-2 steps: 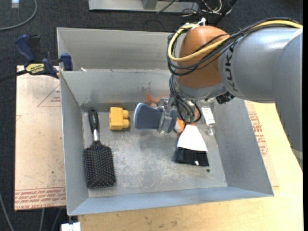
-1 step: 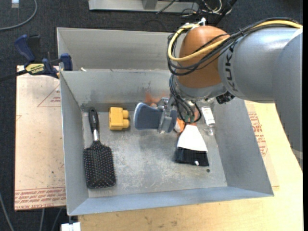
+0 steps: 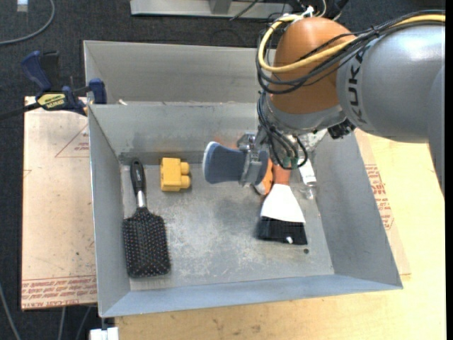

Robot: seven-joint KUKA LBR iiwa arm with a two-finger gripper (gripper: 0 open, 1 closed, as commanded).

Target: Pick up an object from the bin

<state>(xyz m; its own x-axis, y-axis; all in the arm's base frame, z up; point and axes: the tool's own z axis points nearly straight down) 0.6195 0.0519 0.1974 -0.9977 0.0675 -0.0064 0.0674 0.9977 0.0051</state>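
My gripper [image 3: 255,163] hangs low in the middle of the bin, beneath the orange wrist cover. A blue fan-shaped piece [image 3: 224,163] lies right against its left side, narrow end toward the gripper; whether it is gripped is hidden. Just below and right of the gripper lies a brush [image 3: 283,205] with an orange handle, a white body and black bristles, its handle end tucked under the gripper. A yellow block [image 3: 174,174] sits on the bin floor further left.
A black hairbrush [image 3: 145,239] lies along the left wall, handle pointing to the back. The arm and its cables cover the bin's back right corner. The front middle of the floor is bare metal.
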